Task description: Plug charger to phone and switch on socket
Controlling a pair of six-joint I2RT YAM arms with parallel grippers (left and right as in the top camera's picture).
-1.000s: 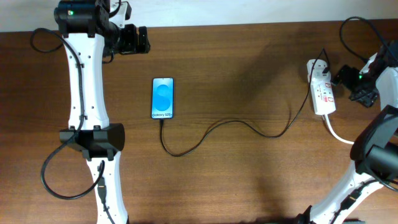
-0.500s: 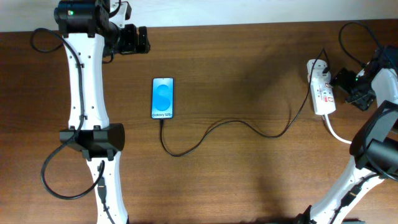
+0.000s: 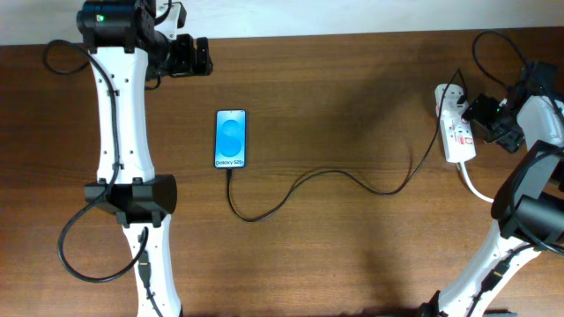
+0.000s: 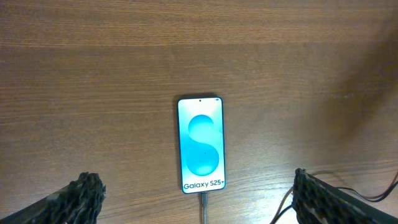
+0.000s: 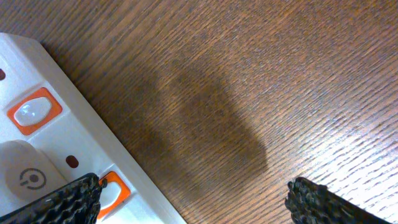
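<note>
Where right tool [image 5: 193,202] straddles socket [image 5: 56,143] edge, open table [image 5: 249,93] beyond

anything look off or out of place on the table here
Nothing stands out. The phone lies flat and straight, screen lit; the charger meets its lower edge and trails in loose curves toward the socket. No spill or damage shows.

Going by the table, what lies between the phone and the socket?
Only the charger, snaking from the phone to the socket; the overhead view shows it.
</note>
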